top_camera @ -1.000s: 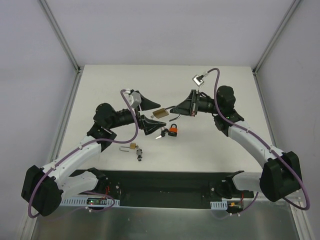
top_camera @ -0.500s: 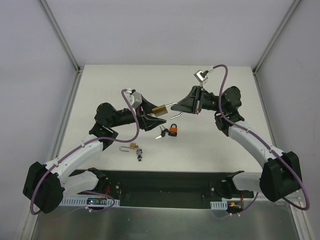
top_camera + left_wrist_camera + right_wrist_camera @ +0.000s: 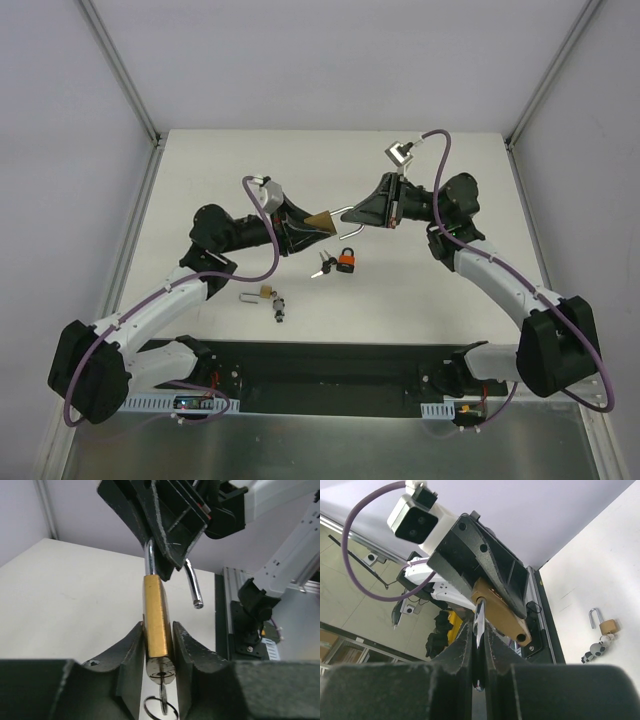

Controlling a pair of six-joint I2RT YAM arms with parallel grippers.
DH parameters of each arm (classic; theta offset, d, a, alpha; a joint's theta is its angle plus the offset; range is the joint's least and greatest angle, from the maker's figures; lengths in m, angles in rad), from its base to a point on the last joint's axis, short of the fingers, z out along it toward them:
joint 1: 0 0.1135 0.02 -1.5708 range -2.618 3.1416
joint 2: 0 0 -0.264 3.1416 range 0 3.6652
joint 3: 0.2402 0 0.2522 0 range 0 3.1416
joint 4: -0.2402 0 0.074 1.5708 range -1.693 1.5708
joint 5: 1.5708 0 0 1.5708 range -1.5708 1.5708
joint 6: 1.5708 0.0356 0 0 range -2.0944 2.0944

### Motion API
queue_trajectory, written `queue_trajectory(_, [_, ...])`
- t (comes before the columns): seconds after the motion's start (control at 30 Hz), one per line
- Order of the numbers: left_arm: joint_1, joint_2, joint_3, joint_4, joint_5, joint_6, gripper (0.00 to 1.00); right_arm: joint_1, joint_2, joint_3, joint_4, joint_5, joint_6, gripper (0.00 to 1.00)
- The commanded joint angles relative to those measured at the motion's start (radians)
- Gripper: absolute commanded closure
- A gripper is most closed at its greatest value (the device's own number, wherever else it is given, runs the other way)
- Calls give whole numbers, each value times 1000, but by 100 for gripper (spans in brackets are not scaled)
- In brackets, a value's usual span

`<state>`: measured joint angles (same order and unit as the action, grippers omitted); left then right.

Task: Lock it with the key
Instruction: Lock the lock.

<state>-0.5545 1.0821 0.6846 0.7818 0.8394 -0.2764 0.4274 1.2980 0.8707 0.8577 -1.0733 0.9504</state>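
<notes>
A brass padlock hangs in mid-air between my two grippers. My left gripper is shut on its body, one finger pressed to each flat side. My right gripper is shut on the steel shackle, fingers pinched tight round one leg. The shackle stands open, its free end out of the body. A key with a wire ring sits in the keyhole under the body, between the left fingers.
On the table below lie an orange padlock with keys and, nearer the left arm, a small brass padlock with an open shackle and a key charm. Walls close the table's back and sides.
The right gripper lifted the brass padlock up and back. The left gripper closed its open jaws onto the padlock body.
</notes>
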Motion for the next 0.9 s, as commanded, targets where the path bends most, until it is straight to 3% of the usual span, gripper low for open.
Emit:
queue_trajectory(0.0, [8,10,43,71,52,-1,79,-6,-3,25,152,6,30,99])
queue_trajectory(0.07, [8,19,46,65,58,-1,82,-6,-2,25,161,7,36,99])
queue_trajectory(0.2, [10,22,49,54,61,0,100,-12,4,25,179,4,44,99])
queue_trajectory(0.47, [14,6,41,53,53,-24,100,-13,29,14,184,3,42,97])
queue_trajectory(0.57, [24,9,47,42,55,-47,100,-24,46,11,168,6,47,87])
queue_trajectory(0.7, [47,36,61,24,72,-90,100,-48,53,5,121,9,15,50])
queue_trajectory(0.8, [67,79,87,27,118,-144,100,-67,52,7,19,9,-42,31])
queue_trajectory(0.87, [73,111,108,28,153,-181,100,-76,44,7,-38,13,-91,24])
